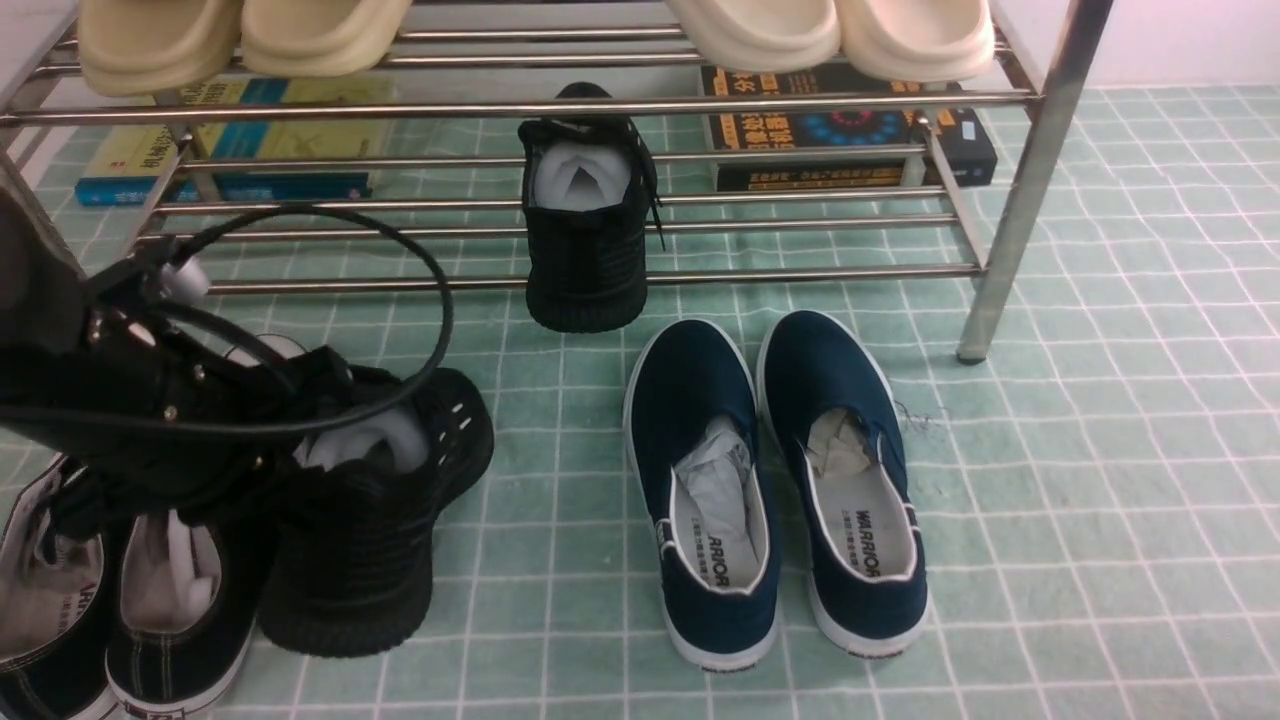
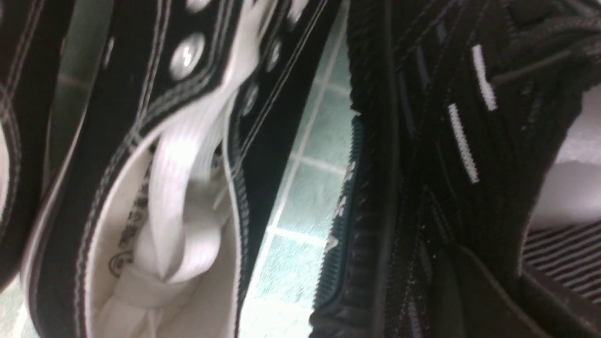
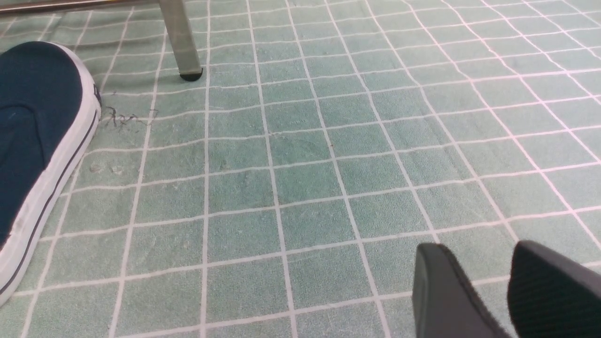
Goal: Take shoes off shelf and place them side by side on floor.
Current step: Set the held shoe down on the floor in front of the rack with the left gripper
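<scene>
Left fingers: visible at the lower right of the left wrist view, hidden behind the black left arm (image 1: 140, 400) at the left of the front frame. They're closed down; can't tell if they pinch anything. The arm sits right over the collar of one all-black knit lace-up sneaker (image 1: 370, 540) (white dash marks, white stuffing). That sneaker is at lower left of the front frame, heel end down on the pale mint-green gridded floor (image 1: 1100, 450), toe pointing up-frame.

Left wrist view: the knit sneaker fills the right half and a black canvas sneaker with white laces (image 2: 155, 188) fills the left half. A thin strip of floor shows between them, so they're just beside each other, not touching there.

Right fingers (image 3: 441, 295): lower right of the right wrist frame, part-way apart, nothing between them, bare floor beyond.

Other black knit sneaker (image 1: 585, 250): on the lower tier of the shiny steel-rod shelf (image 1: 800, 98), top centre of the front frame, heel poking out past the front rod.

Pair of navy slip-ons with white soles (image 1: 700, 480): side by side on the floor at frame centre, in front of the shelf. Cream slippers (image 1: 320, 35) are on the top tier, books (image 1: 850, 135) behind the rods.
</scene>
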{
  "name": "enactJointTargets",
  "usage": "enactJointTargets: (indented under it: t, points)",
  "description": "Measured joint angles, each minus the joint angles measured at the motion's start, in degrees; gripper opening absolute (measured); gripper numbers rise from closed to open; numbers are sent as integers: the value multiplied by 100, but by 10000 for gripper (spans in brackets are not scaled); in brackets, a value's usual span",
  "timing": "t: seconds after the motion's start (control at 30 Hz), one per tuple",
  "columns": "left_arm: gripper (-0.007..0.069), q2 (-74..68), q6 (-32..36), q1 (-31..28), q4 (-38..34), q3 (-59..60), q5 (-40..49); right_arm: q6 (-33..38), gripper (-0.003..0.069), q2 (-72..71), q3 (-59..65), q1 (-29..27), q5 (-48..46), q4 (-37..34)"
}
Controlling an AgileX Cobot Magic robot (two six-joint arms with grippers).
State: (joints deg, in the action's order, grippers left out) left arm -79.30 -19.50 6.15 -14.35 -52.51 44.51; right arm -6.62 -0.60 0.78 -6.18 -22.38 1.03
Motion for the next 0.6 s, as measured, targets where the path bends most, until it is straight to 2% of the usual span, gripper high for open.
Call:
enactJointTargets:
  t: [0.13,0.23,0.37,0.43,0.6]
  points:
    - [25,0,0,0,82,17,23,0,237,0,0,0,0,0]
    - [62,0,0,0,288,17,114,0,237,0,0,0,0,0]
    - [167,0,0,0,529,17,231,0,237,0,0,0,0,0]
    - [248,0,0,0,587,17,325,0,237,0,0,0,0,0]
    - [350,78,0,0,612,17,419,0,237,0,0,0,0,0]
